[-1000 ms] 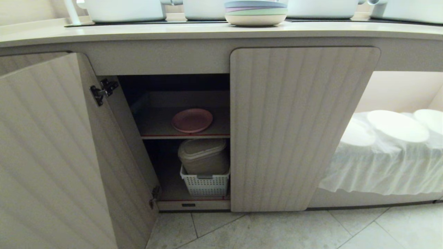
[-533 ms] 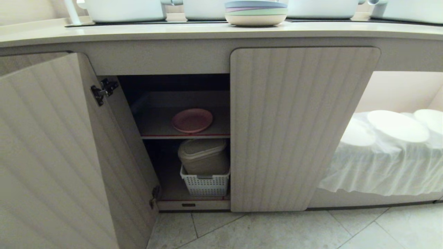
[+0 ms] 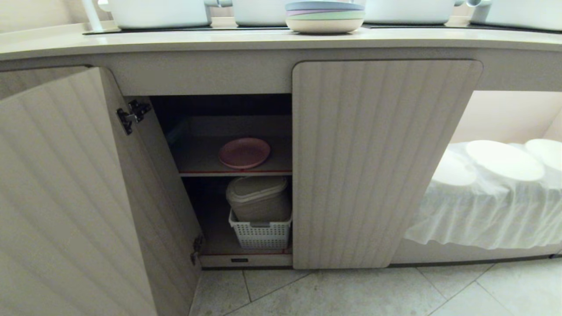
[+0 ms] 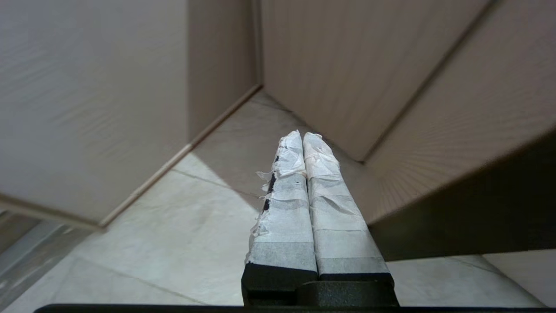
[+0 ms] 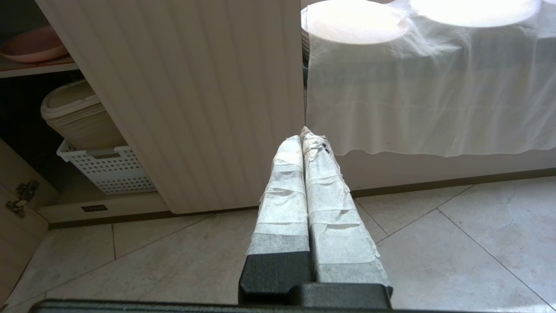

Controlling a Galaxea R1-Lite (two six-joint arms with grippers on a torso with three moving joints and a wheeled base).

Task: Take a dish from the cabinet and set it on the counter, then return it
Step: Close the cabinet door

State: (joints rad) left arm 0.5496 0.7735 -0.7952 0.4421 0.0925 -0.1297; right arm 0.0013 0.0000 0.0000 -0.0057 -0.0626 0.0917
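Note:
The pink dish [image 3: 244, 152] lies on the cabinet's grey red-edged upper shelf [image 3: 197, 162], and its rim [image 5: 30, 45] also shows in the right wrist view. The cabinet's left door [image 3: 66, 197] stands wide open; the right door [image 3: 377, 162] is closed. The cream counter [image 3: 175, 39] runs along the top. My left gripper [image 4: 302, 135] is shut and empty, low over the floor tiles beside the ribbed open door [image 4: 434, 108]. My right gripper [image 5: 304, 134] is shut and empty, parked low in front of the closed door [image 5: 195, 100]. Neither arm shows in the head view.
A beige lidded tub [image 3: 258, 197] sits in a white perforated basket [image 3: 261, 235] on the lower shelf. A stack of pastel plates [image 3: 325, 16] and white pots [image 3: 158, 12] stand on the counter. White discs on white cloth [image 3: 500, 160] fill the recess at right.
The open left door has swung slightly towards closed in the head view. Nothing else has moved except my left gripper.

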